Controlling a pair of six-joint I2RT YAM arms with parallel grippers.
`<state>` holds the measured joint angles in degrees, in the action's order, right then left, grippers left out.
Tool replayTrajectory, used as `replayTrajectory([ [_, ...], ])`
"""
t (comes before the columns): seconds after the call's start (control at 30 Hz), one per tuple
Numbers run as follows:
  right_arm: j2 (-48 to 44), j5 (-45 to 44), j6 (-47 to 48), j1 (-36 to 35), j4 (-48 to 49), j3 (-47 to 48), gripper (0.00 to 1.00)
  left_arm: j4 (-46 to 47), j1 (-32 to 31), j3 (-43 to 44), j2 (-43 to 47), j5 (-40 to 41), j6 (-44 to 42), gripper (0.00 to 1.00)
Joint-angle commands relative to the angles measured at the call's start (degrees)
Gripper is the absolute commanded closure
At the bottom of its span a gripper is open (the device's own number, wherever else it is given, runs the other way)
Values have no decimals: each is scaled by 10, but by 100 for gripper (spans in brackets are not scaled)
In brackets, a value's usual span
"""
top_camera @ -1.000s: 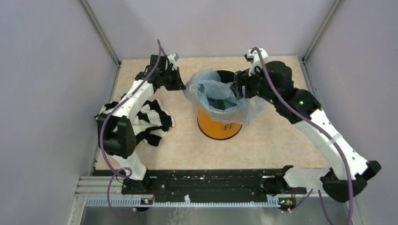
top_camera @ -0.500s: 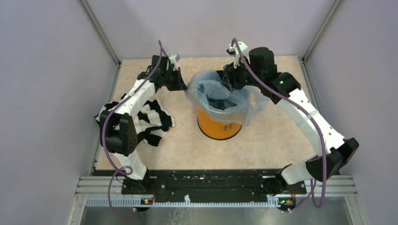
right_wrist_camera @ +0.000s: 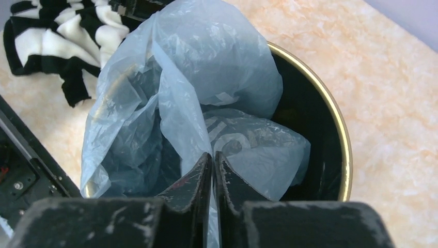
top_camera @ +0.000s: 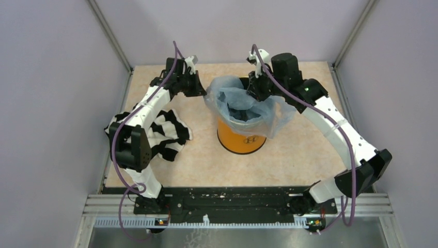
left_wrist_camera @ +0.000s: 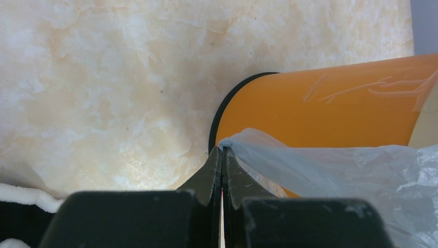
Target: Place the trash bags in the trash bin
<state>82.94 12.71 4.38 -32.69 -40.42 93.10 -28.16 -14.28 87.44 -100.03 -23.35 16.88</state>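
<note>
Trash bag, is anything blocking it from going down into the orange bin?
Nothing visible does. The trash bag sits partly inside the open bin, pinched by the left gripper and the right gripper.

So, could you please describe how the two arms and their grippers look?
Both the left arm and right arm have white links, black joints and a looping purple cable. The left gripper and right gripper are black, scuffed and wedge-tipped.

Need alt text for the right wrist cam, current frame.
The right gripper is shut on a fold of the pale-blue trash bag, which is bunched partly inside the gold-rimmed, black-lined trash bin below it. A black-and-white striped cloth lies on the beige table at upper left.
</note>
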Motion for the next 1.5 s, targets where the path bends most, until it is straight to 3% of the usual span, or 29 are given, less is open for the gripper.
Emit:
replayTrajectory([
  [0.0, 7, -53, -20, 10, 29, 23, 100, 25, -2, 29, -1, -14, 10, 100],
  [0.33, 84, -223, -17, 17, 120, 87, 100, 61, -12, 4, -1, -1, 38, 100],
  [1.03, 151, -167, -88, 80, 110, 84, 100, 93, -22, -86, 7, -4, 62, 100],
  [1.13, 145, -193, -96, 80, 81, 94, 85, 97, -22, -101, 16, -4, 62, 100],
  [1.3, 105, -222, -118, 81, 30, 120, 37, 97, -23, -114, 24, -7, 61, 100],
  [1.47, 67, -244, -138, 81, -15, 129, 19, 102, -24, -123, 29, -13, 61, 100],
])
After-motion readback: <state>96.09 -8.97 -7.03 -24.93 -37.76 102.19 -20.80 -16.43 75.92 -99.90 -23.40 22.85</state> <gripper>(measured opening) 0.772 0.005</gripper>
